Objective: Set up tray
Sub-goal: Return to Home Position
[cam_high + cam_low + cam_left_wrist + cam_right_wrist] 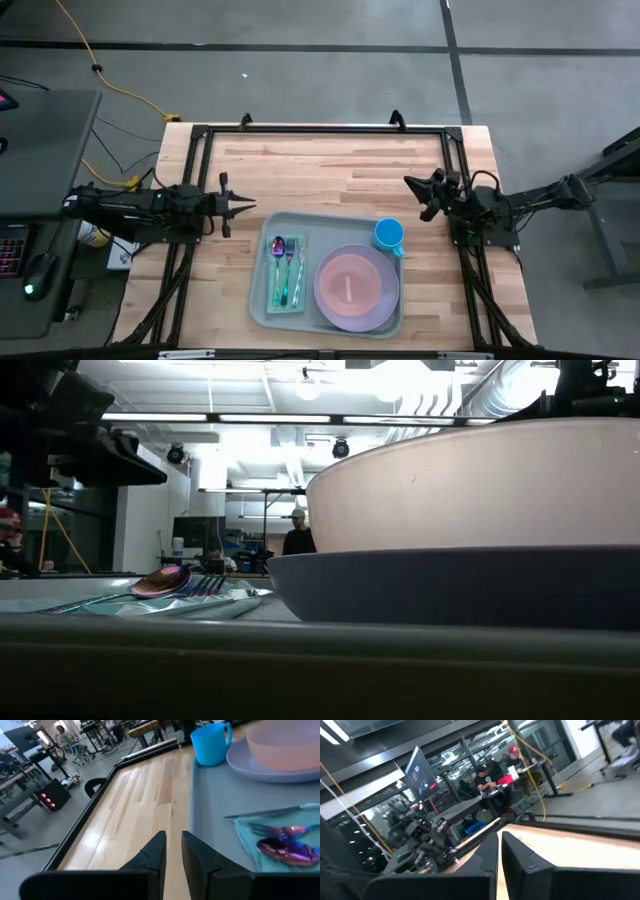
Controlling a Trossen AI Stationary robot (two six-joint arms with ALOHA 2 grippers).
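The pale grey-green tray (322,226) lies on the wooden table near its front edge. On the tray rest a teal napkin (284,298) bearing a spoon (278,248), a fork and a knife, a purple plate (388,300) with a pink bowl (348,288) in it, and a blue cup (389,235) at the far right corner. My left gripper (250,205) hovers left of the tray, fingers a little apart (172,836), nothing between them. My right gripper (408,183) hangs beyond the cup, shut (500,836), empty.
Bare wood (320,165) stretches between the tray and the table's far edge. A black frame (300,130) runs along the table's far and side edges. People sit at desks in the room behind the table (487,780).
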